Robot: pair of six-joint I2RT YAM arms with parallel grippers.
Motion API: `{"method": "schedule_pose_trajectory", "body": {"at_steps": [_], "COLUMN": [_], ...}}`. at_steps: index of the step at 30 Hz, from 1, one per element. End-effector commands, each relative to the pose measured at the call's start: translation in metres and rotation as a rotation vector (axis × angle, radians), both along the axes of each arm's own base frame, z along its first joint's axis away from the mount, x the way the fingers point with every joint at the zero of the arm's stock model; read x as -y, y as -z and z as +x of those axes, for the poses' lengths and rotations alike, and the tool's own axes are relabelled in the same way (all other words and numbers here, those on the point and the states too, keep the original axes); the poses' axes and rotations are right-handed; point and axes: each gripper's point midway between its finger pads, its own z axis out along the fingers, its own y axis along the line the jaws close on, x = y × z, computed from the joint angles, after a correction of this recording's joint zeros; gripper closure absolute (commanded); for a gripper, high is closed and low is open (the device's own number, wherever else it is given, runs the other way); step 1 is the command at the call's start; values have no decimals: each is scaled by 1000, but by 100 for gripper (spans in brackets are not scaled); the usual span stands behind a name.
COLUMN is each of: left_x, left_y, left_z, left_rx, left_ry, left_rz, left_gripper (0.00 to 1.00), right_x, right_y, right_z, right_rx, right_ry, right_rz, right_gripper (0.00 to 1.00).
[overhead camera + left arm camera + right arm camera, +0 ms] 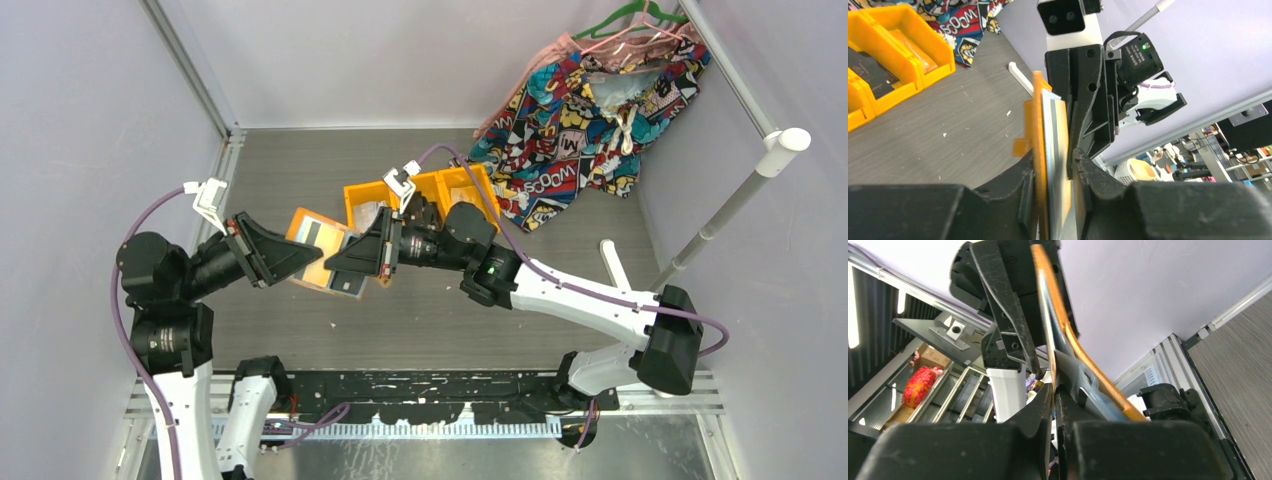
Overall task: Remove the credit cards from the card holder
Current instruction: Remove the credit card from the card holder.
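While left pincer is open around the card holder (held aloft), right pincer seemingly pinches its edge.

The grey table carries orange bin trays, a comic-print garment and a white stick.

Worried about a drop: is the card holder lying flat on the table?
No, the card holder stands on edge, clamped in the right claw, clear of the table.
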Motion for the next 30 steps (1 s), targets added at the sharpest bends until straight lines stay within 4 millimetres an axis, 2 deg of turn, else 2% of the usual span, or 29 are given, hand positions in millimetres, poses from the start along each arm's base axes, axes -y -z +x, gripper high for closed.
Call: {"method": "schedule_pose_trajectory", "body": {"at_steps": [1, 3, 5, 11, 17, 23, 30], "left_x": [5, 7, 7, 6, 6, 5, 3], "left_y": [0, 1, 1, -5, -10, -14, -15], "left_z": [-11, -12, -11, -5, -3, 0, 6], "left_rx": [-19, -41, -49, -51, -47, -39, -38], "left_ry": [93, 127, 134, 120, 117, 98, 58], "left_rz": [-15, -27, -33, -59, -67, -70, -71], "left_gripper": [68, 61, 60, 78, 80, 99, 100], "right_x": [14, 19, 23, 32, 40, 44, 48], "right_y": [-37, -36, -32, -18, -7, -2, -13], "right_z": [-2, -2, -1, -1, -3, -7, -12], "right_rx": [53, 54, 49, 48, 51, 54, 61], "right_ry": [10, 15, 21, 32, 46, 37, 19], "right_rz": [140, 146, 147, 112, 91, 76, 129], "right_gripper": [92, 96, 99, 99, 99, 99, 97]}}
